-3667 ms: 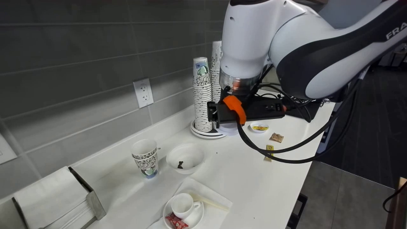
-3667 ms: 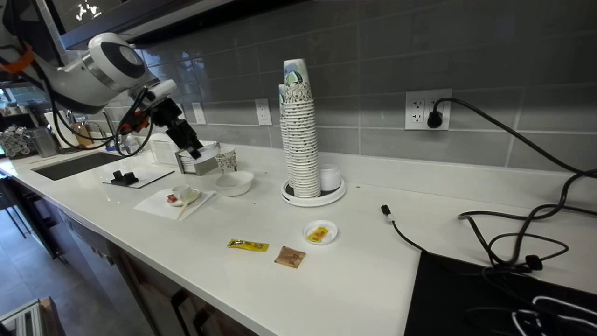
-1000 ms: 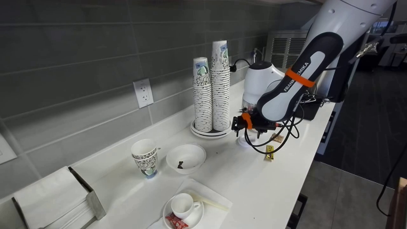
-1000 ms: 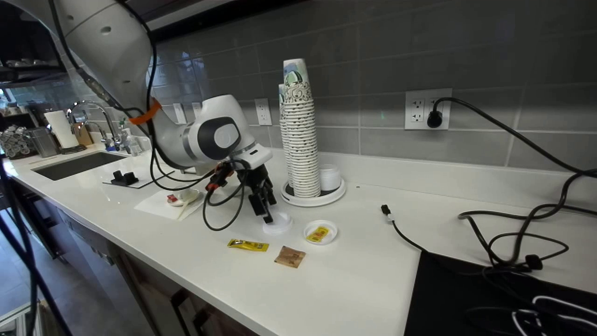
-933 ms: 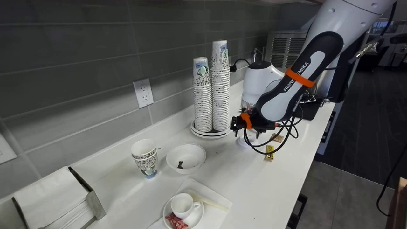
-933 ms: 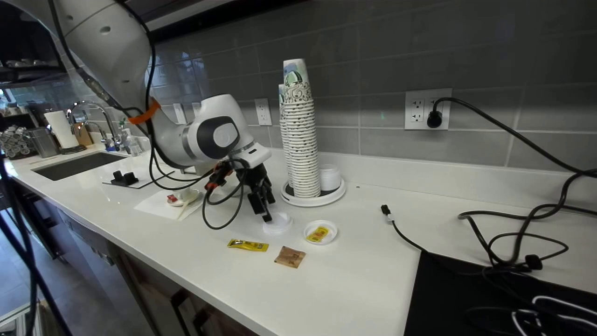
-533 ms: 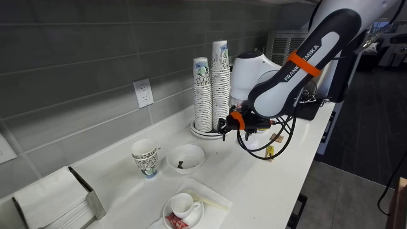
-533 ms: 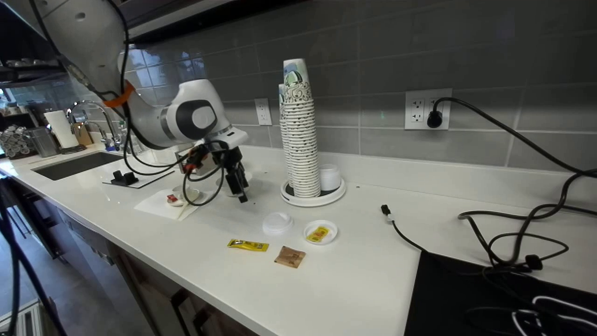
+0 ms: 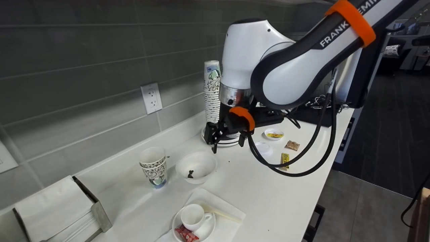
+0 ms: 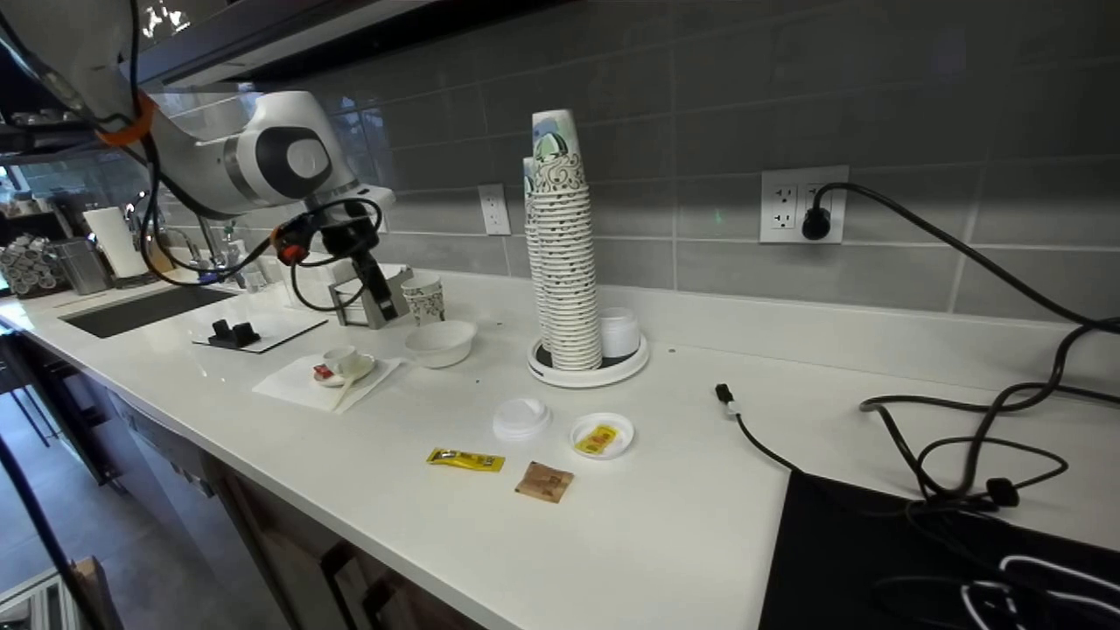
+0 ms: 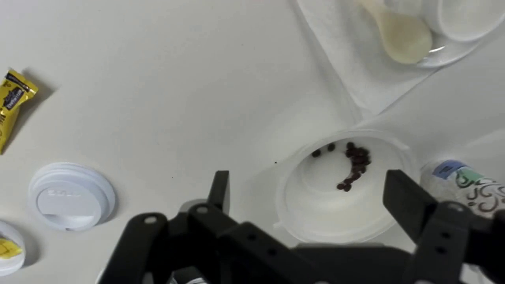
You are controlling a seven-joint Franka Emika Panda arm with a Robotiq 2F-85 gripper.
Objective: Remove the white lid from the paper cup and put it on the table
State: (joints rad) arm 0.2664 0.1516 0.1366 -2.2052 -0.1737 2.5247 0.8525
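The white lid (image 9: pixel 263 148) lies flat on the white table (image 9: pixel 268 198), apart from the cup. It also shows in an exterior view (image 10: pixel 521 420) and at the left of the wrist view (image 11: pixel 72 196). The speckled paper cup (image 9: pixel 154 169) stands upright with an open, uncovered mouth near the wall. It also shows in an exterior view (image 10: pixel 425 300) and at the right edge of the wrist view (image 11: pixel 473 185). My gripper (image 9: pixel 228 145) is open and empty, raised above the table. In the wrist view its fingers (image 11: pixel 307 177) appear on either side of a white bowl below.
The white bowl (image 9: pixel 196 168) with dark beans stands beside the cup. A saucer with a small cup (image 9: pixel 193 216) sits on a napkin. Tall cup stacks (image 10: pixel 560 262) stand by the wall. A white dish with a yellow packet (image 10: pixel 602 436) lies near the lid.
The lid was held in my gripper 3.7 s ago; it has since been let go on the table. My gripper has risen and moved from the lid toward the bowl.
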